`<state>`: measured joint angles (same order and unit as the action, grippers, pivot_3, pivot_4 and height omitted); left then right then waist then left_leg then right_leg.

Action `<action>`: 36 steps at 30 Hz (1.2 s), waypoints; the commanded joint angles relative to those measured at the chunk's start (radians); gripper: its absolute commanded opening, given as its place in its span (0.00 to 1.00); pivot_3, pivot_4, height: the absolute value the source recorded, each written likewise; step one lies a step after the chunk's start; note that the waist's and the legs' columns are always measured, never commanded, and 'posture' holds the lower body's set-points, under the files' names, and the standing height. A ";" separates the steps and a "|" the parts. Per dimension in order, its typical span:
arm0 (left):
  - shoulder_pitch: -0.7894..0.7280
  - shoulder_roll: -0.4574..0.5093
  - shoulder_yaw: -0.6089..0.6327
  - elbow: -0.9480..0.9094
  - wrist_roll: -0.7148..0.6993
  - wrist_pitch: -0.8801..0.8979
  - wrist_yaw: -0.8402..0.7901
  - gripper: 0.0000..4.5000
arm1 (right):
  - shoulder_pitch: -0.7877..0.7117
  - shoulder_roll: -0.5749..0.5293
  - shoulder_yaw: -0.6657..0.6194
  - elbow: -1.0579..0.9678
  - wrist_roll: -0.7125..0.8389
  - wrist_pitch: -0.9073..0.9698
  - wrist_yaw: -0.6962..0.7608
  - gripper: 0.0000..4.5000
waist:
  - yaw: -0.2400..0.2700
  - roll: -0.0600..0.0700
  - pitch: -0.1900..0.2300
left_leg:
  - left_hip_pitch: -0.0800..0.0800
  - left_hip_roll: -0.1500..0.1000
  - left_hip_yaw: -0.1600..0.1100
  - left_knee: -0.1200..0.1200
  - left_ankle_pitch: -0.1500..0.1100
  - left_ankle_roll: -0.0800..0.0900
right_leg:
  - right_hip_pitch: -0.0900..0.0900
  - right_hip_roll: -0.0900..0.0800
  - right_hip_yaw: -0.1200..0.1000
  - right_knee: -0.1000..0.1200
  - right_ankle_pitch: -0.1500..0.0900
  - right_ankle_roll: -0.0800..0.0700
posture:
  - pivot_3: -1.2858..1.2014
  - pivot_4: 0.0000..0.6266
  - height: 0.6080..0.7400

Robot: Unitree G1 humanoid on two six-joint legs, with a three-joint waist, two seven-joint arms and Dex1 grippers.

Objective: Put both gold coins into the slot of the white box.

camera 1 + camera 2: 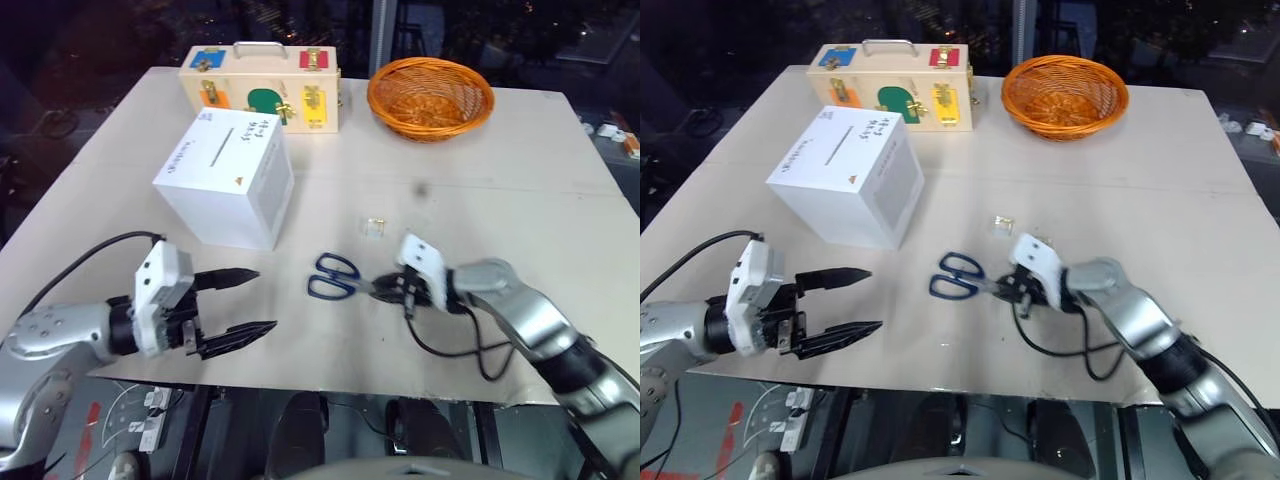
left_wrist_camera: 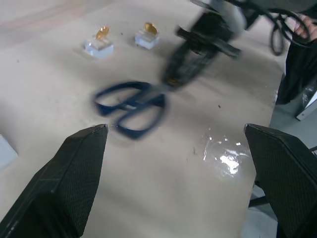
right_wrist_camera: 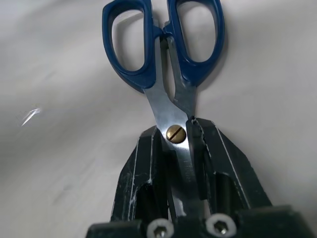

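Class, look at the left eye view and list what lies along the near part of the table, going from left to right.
Left pincer, open → blue scissors → right pincer, closed on the scissors' blades. The gold coins sit just beyond, above the gap between scissors and right pincer.

scissors (image 1: 333,276) between box (image 1: 228,180), coins (image 1: 374,225)

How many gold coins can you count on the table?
2. Both lie side by side on the table, between the scissors and the basket: one gold coin and the other right next to it. None appear hidden.
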<state>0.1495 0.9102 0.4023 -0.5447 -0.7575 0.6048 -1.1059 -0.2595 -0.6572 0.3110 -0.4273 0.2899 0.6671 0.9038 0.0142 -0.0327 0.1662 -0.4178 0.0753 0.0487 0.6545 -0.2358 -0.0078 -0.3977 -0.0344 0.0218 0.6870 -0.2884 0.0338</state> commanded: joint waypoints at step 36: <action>-0.197 -0.148 -0.202 -0.113 -0.058 0.048 0.256 1.00 | 0.029 0.260 -0.478 -0.258 0.187 0.469 -0.666 0.59 | -0.041 0.003 -0.001 | 0.003 0.003 -0.002 -0.003 0.000 0.000 | 0.003 0.006 0.002 -0.006 0.002 0.002 | 0.52 0.24 0.90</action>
<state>-0.0437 0.7563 0.1820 -0.6627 -0.8185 0.6746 -0.8469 -0.1996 -0.4183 -0.2235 -0.6906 0.4928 1.1126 0.2902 -0.0270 -0.0299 0.1648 -0.4150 0.0777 0.0466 0.6515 -0.2353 -0.0082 -0.3945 -0.0287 0.0239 0.6815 -0.2868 0.0357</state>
